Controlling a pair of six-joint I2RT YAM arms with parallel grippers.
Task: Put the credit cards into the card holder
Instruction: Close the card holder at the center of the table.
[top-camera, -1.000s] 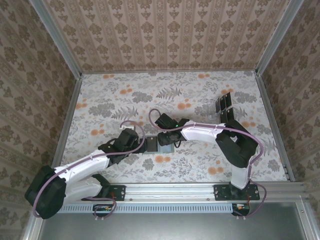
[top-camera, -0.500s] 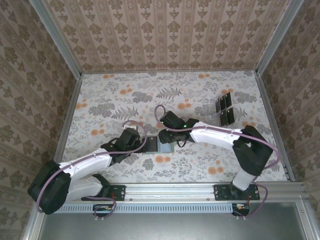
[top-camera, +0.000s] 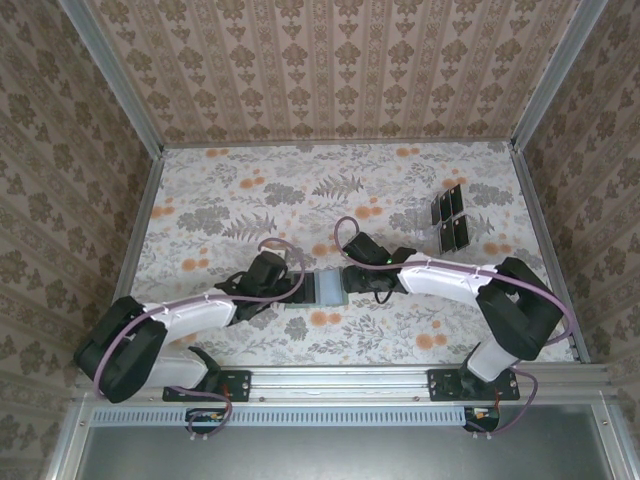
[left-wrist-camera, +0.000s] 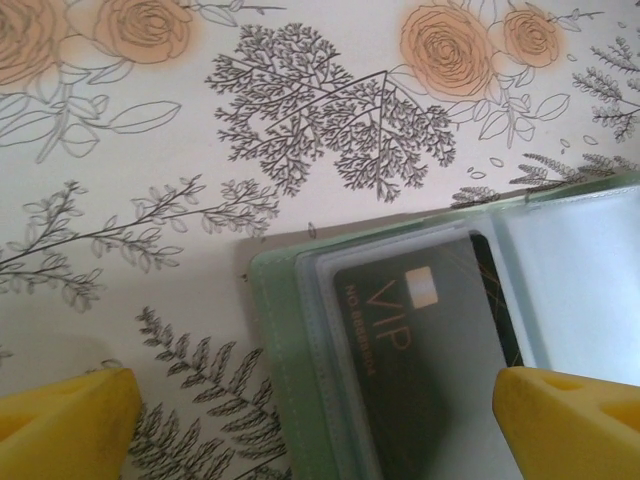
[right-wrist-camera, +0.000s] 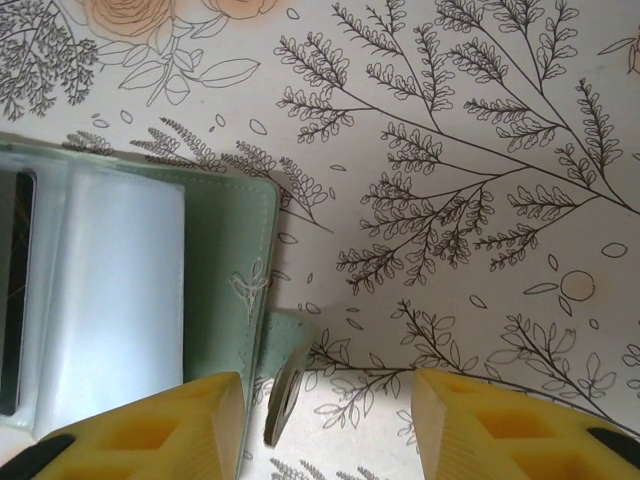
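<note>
The card holder (top-camera: 328, 288) lies open on the flowered table between my two grippers. The left wrist view shows its grey-green cover (left-wrist-camera: 285, 350) and clear sleeves, with a black credit card (left-wrist-camera: 430, 360) marked VIP inside one sleeve. My left gripper (left-wrist-camera: 315, 430) stands open wide, astride the holder's left half without touching it. In the right wrist view the holder's right cover (right-wrist-camera: 225, 250) ends in a snap tab (right-wrist-camera: 288, 380) that sticks up between the fingers of my right gripper (right-wrist-camera: 325, 430), which is open. More black credit cards (top-camera: 452, 220) stand at the back right.
Those cards sit in a clear tiered rack (top-camera: 428, 218) near the right wall. Metal frame rails (top-camera: 540, 250) border the table on both sides and at the front. Patterned walls close in the back and the sides.
The right gripper has slid to the right, from over the holder's middle to its right edge and snap tab. The left gripper has moved right, up to the holder's left half.
</note>
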